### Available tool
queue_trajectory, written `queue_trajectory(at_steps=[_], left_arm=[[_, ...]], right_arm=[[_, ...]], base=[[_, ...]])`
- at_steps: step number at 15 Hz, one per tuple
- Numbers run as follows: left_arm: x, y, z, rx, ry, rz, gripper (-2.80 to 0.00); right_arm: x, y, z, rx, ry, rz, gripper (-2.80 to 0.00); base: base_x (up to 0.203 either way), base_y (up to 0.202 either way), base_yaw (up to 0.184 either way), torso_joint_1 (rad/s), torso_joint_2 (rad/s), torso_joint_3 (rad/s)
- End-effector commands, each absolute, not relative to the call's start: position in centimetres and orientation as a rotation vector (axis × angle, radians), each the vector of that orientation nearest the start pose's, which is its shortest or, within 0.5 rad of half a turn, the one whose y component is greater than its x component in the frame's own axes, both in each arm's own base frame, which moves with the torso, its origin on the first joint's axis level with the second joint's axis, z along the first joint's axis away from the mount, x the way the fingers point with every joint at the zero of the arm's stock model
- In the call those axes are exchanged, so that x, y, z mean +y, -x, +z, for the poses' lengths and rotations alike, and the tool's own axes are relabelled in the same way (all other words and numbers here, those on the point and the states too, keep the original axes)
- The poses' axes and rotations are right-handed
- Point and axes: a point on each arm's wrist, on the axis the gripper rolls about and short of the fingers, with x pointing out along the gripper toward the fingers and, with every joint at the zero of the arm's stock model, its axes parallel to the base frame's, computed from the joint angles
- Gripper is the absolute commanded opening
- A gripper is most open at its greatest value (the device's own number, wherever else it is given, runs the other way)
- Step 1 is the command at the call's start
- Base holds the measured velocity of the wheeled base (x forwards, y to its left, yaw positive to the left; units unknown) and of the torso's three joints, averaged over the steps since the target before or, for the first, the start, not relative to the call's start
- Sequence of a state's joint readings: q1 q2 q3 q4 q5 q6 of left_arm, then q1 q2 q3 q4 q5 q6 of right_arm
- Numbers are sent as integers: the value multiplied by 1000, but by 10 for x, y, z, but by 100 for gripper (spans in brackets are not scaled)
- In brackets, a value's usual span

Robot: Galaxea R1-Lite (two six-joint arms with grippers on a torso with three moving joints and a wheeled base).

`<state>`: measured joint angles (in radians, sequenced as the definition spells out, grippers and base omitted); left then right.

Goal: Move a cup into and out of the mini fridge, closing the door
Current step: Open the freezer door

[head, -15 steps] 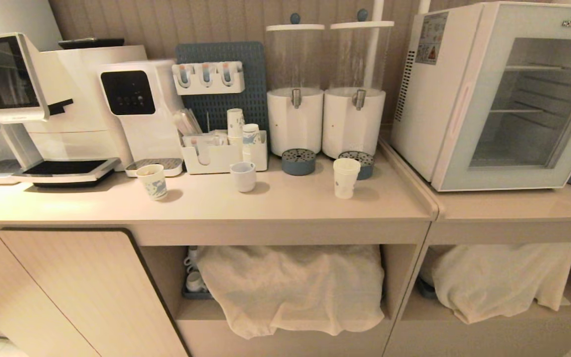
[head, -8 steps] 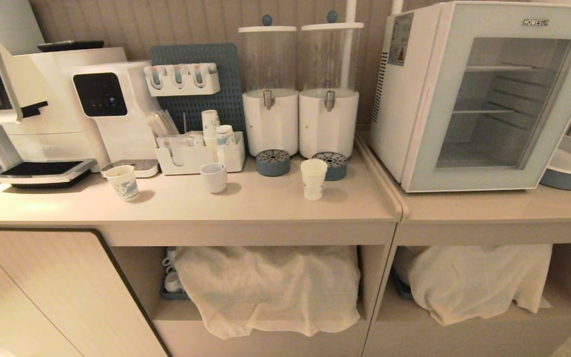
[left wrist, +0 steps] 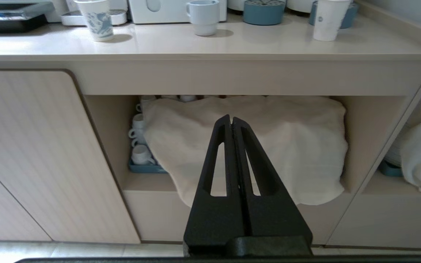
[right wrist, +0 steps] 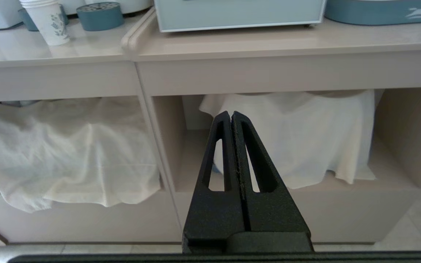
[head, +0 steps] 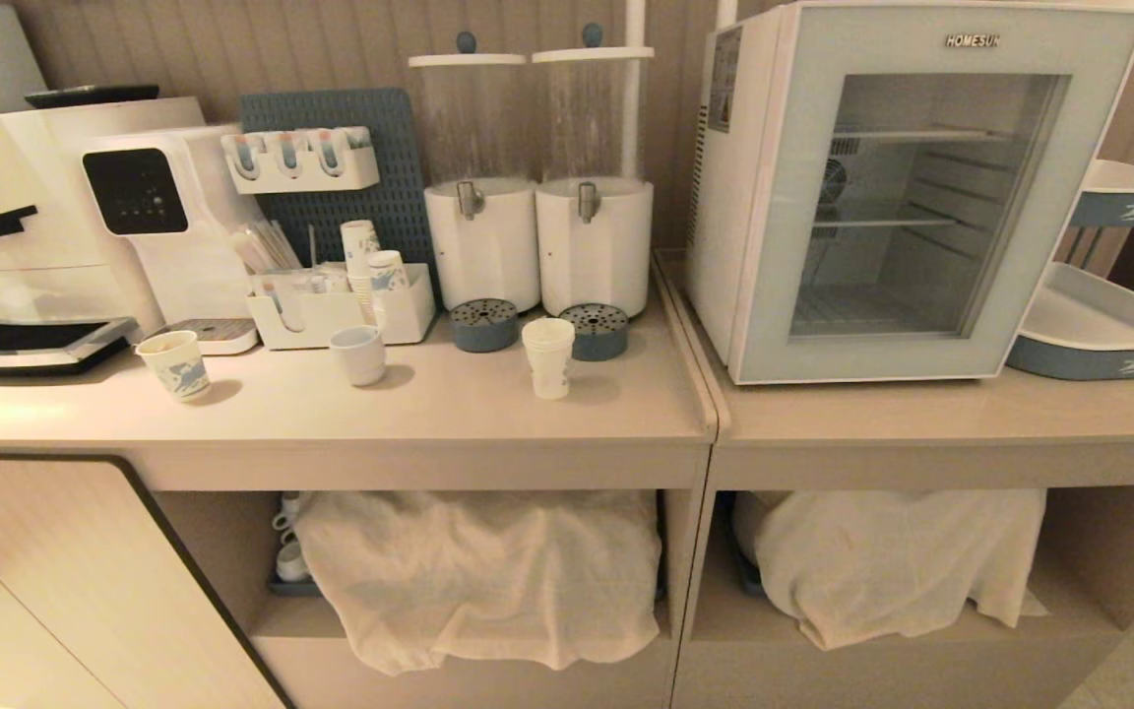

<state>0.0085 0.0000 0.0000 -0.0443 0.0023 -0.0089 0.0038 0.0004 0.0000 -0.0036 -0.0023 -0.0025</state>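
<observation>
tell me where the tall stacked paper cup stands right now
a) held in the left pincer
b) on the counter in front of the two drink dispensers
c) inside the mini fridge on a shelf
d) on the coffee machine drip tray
b: the cup stands upright on the counter just in front of the dispensers, while the mini fridge shows only bare shelves behind its shut door.

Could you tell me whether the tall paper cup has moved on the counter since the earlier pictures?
No. The cup stands just in front of the blue drip tray, as before; only the camera has swung.
</observation>
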Motion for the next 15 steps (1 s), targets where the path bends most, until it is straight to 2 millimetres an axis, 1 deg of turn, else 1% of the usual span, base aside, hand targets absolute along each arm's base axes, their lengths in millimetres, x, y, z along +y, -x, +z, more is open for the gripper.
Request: queue_trajectory(at_steps=[1, 15], left_arm=[[0, 22, 75, -28, 9, 11, -280], [0, 22, 75, -28, 9, 11, -280]], right_arm=[[0, 23, 75, -3, 3, -1, -280], [0, 23, 75, -4, 3, -1, -280]], base=[[0, -196, 1, 2, 2, 2], [0, -191, 1, 2, 1, 5]])
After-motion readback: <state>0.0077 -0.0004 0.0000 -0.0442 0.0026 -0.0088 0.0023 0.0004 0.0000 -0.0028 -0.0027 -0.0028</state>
